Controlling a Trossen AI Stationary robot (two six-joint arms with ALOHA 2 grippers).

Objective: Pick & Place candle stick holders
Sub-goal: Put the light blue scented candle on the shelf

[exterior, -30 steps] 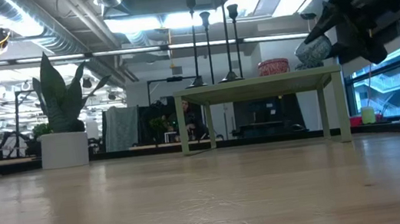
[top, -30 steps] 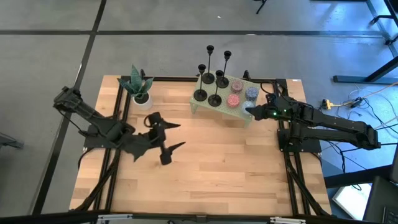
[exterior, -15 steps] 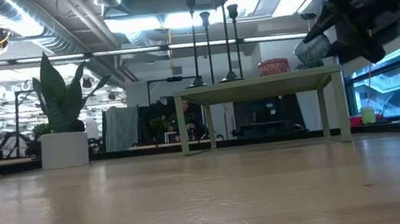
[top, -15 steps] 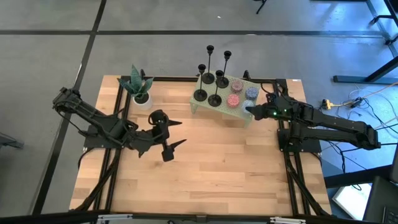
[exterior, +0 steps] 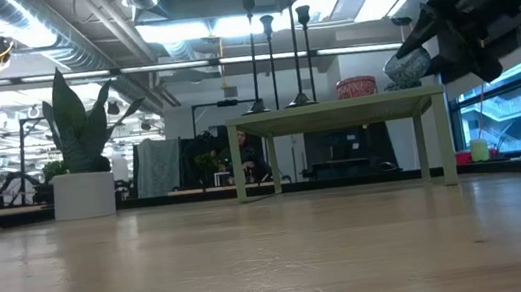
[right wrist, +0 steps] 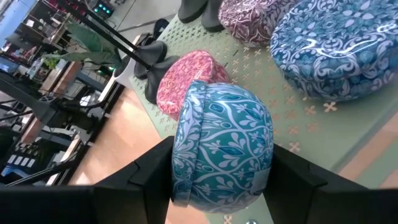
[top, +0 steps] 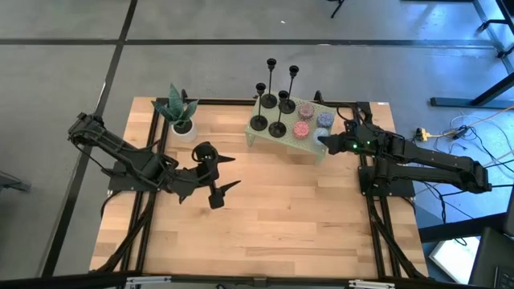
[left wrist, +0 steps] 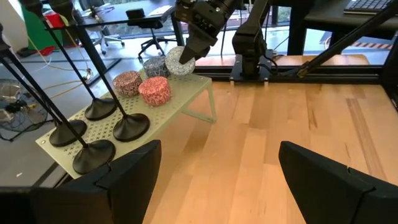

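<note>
candlesticks (top: 273,100): four | left pincer (top: 224,172): open; right pincer (right wrist: 217,165): gripping teal tin (right wrist: 221,146)

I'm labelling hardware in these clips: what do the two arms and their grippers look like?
Both arms are dark, jointed, slender links. The left gripper has two tapering pointed black fingers, broad and matte up close. The right gripper has the same black fingers, with small green lights glowing near its wrist.

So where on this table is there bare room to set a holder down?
Free: the front of the table, beside the open left claw, and the strip between plant and green stand. Crowded: the stand itself, filled by candle stick holders and tins, with the right claw gripping a blue tin at its end.
</note>
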